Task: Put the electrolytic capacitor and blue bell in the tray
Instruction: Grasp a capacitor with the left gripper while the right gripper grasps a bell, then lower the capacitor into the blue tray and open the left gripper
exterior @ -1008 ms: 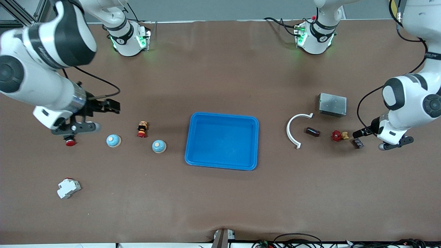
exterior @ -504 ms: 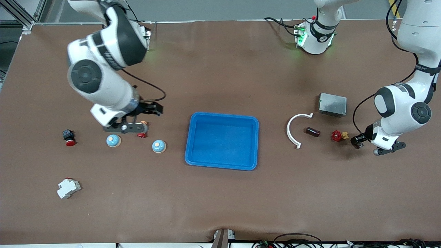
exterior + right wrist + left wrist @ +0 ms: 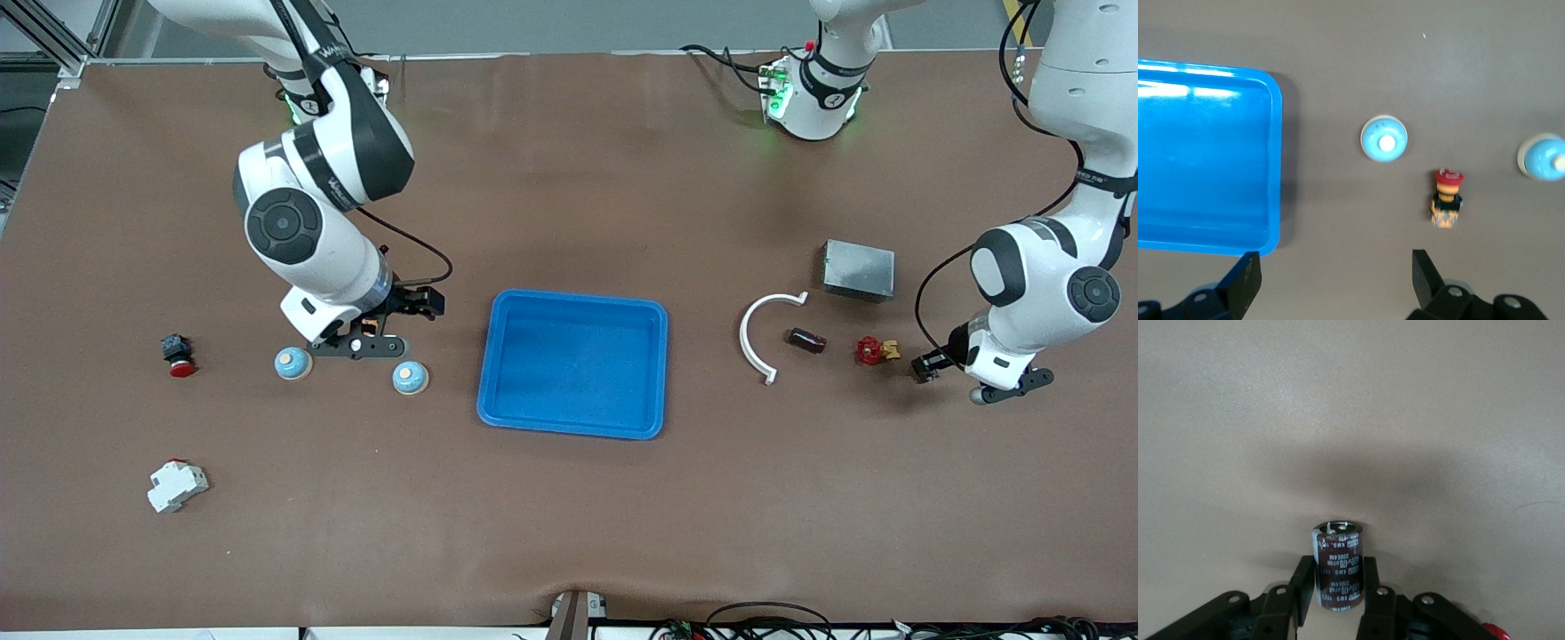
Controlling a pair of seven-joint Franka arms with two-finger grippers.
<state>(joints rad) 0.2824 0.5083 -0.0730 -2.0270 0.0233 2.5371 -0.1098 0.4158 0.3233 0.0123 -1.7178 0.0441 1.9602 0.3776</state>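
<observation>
A dark brown electrolytic capacitor point(image 3: 1337, 550) lies on its side between the black fingers point(image 3: 1303, 577) of my left gripper point(image 3: 1337, 572), which is shut on it. In the front view that left gripper point(image 3: 925, 366) is low at the left arm's end of the table, beside a red valve. The blue tray point(image 3: 573, 364) lies mid-table with nothing in it. Two blue bells point(image 3: 410, 378) point(image 3: 292, 364) sit toward the right arm's end. My right gripper point(image 3: 425, 304) hangs open over the table between the tray point(image 3: 1198, 160) and the closer bell point(image 3: 1384, 139).
A second dark capacitor point(image 3: 806, 340) lies by a white curved piece point(image 3: 756, 333), with a grey metal box point(image 3: 858, 269) and the red valve point(image 3: 871, 350) close by. A red-capped switch point(image 3: 1446, 197) lies between the bells. A red button point(image 3: 177, 351) and white breaker point(image 3: 177, 485) lie at the right arm's end.
My right arm has swept from its end of the table toward the tray and now covers the red-capped switch in the front view. My left gripper has closed on the capacitor.
</observation>
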